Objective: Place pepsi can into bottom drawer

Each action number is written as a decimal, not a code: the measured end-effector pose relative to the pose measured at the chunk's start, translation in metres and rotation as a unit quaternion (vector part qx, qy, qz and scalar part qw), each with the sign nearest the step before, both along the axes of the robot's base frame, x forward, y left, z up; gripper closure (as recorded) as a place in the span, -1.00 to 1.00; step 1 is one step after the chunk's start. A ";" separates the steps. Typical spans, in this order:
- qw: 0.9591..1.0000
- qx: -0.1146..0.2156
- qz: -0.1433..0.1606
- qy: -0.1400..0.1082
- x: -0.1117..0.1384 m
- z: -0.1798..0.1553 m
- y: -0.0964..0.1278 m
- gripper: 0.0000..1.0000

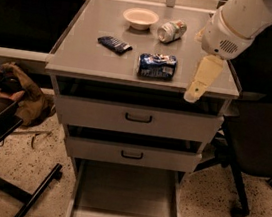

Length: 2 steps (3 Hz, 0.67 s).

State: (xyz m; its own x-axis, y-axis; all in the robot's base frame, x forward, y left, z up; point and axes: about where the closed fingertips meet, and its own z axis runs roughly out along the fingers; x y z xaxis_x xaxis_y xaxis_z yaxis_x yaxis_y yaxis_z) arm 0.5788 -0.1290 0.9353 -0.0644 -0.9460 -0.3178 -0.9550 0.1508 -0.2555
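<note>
1. Blue pepsi can lies on its side on the grey table, centre of the frame, near the front edge. Nothing touches it.
2. Long axis runs left-right in the frame, roughly parallel to the table's front edge. Cannot tell which end is the top.
3. Cream pincer hangs tip-down at the right of the frame, over the table's front right corner. It is to the right of the pepsi can and apart from it, holding nothing. Open or closed: open.
4. Step in hand, as judged: reach and grasp.
5. To do it well, move the pincer left until it is over the can's middle, then come down from above.
6. Close across the short width, front to back, not along the length. The body looks dented, so it may roll or slip; centre the grip and squeeze gently.
7. Keep clear of the silver can and bowl behind, and the dark blue packet to the left.
8. Bottom drawer stands pulled out at the bottom of the frame, grey floor bare. It sits below the two closed drawers with black handles, so the carry goes forward off the table edge, then down.
</note>
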 end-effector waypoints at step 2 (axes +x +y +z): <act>1.000 0.009 0.012 -0.013 0.009 -0.006 0.005 -1.00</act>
